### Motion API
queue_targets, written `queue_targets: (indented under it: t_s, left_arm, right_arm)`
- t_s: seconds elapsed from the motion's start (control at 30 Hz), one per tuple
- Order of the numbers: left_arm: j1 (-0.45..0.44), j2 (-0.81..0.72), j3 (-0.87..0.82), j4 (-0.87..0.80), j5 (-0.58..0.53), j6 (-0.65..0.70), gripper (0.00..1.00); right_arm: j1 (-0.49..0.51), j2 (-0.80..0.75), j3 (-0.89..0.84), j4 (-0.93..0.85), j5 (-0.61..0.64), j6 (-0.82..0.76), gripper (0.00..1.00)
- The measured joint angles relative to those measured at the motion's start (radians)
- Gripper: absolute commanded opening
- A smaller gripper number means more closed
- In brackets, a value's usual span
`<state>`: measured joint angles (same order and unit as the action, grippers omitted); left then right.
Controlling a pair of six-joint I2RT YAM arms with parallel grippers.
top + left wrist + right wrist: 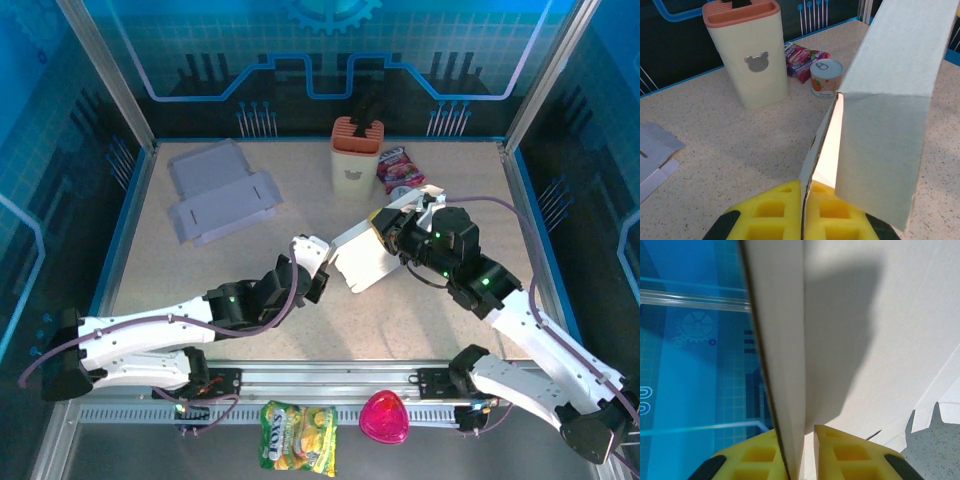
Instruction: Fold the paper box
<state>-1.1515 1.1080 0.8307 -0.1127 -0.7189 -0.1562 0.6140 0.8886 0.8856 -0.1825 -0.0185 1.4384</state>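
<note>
Paper box [362, 258] is held off the desk [180, 270], just toward 3 o'clock of centre. Left hand [802, 200] is clamped shut on one panel edge. Right hand [799, 440] straddles another panel; a firm grip cannot be confirmed.

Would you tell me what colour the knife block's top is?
The knife block's top is salmon-orange, clearest in the left wrist view.

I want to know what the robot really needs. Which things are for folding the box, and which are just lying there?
For the job: paper box, left tool and right tool, the left pinching it, the right still closing.

Just lying about: flat box sheets, cream knife block, snack packet, small can, candy bag, pink plastic item.
</note>
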Motion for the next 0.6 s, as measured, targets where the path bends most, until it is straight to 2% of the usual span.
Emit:
queue_targets:
  t_s: [0.2, 0.37, 0.43, 0.47, 0.5, 0.53, 0.57, 0.6]
  left_arm:
    - [0.000, 0.000, 0.012, -0.021, -0.003, -0.013, 0.00]
    - [0.000, 0.000, 0.014, -0.024, -0.003, -0.029, 0.00]
    - [0.000, 0.000, 0.014, -0.026, -0.003, -0.030, 0.00]
    - [0.000, 0.000, 0.014, -0.027, -0.003, -0.031, 0.04]
    - [0.000, 0.000, 0.014, -0.030, -0.003, -0.034, 0.21]
    - [0.000, -0.001, 0.015, -0.037, -0.003, -0.038, 0.43]
    - [0.000, -0.005, 0.016, -0.049, -0.003, -0.051, 0.56]
    - [0.000, -0.012, 0.016, -0.065, -0.003, -0.061, 0.64]
  right_arm:
    - [0.000, -0.005, 0.004, 0.000, 0.010, 0.000, 0.12]
    - [0.000, -0.005, 0.005, 0.000, 0.011, 0.002, 0.00]
    - [0.000, -0.004, 0.005, 0.000, 0.011, 0.001, 0.00]
    - [0.000, -0.003, 0.005, 0.000, 0.011, 0.003, 0.00]
    - [0.000, -0.003, 0.005, 0.000, 0.011, 0.005, 0.00]
    - [0.000, -0.002, 0.005, 0.000, 0.011, 0.005, 0.00]
    - [0.000, -0.001, -0.003, 0.014, 0.011, 0.008, 0.00]
    - [0.000, -0.001, -0.012, 0.026, 0.014, 0.013, 0.00]
